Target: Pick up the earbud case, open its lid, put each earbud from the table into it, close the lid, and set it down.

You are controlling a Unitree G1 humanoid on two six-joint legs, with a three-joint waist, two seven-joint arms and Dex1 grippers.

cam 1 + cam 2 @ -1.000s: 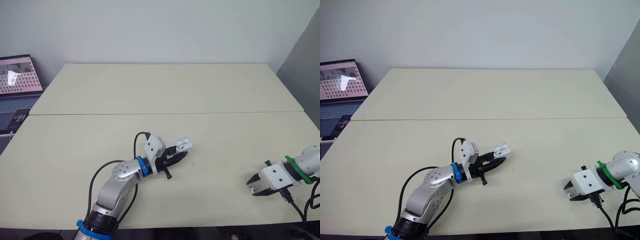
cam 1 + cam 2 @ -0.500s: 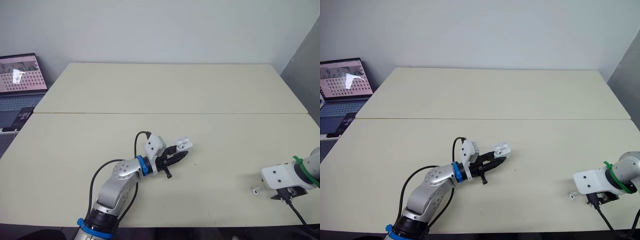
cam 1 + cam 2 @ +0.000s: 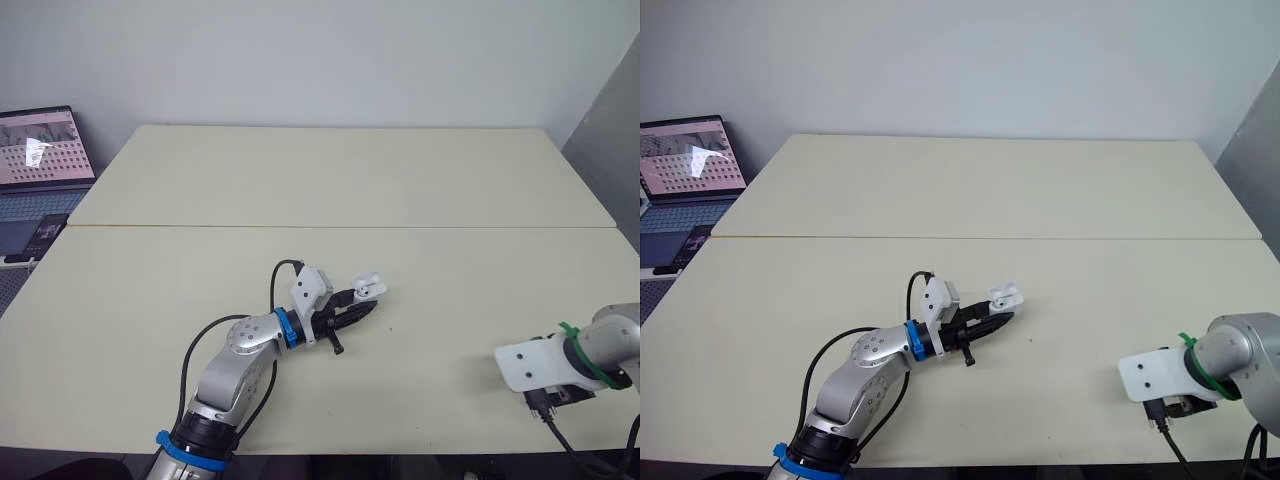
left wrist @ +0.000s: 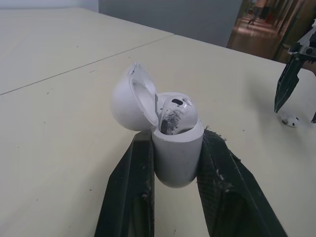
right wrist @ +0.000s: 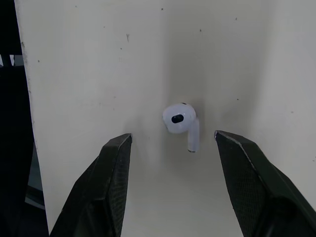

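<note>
My left gripper is shut on the white earbud case near the table's middle, holding it just above the surface. The case's lid stands open, and one earbud sits inside. A second white earbud lies on the table near the front right edge. My right gripper hangs open above it, with one black finger on each side and neither touching it. The left wrist view also shows that earbud lying beneath the right gripper's fingers.
A laptop with a lit screen stands off the table's far left. A seam runs across the cream table. The table's edge is close beside the loose earbud.
My right gripper has swung back left over the loose earbud, hiding it from the head views. Half a second ago it was further right with the earbud uncovered. The left arm has stayed still.
</note>
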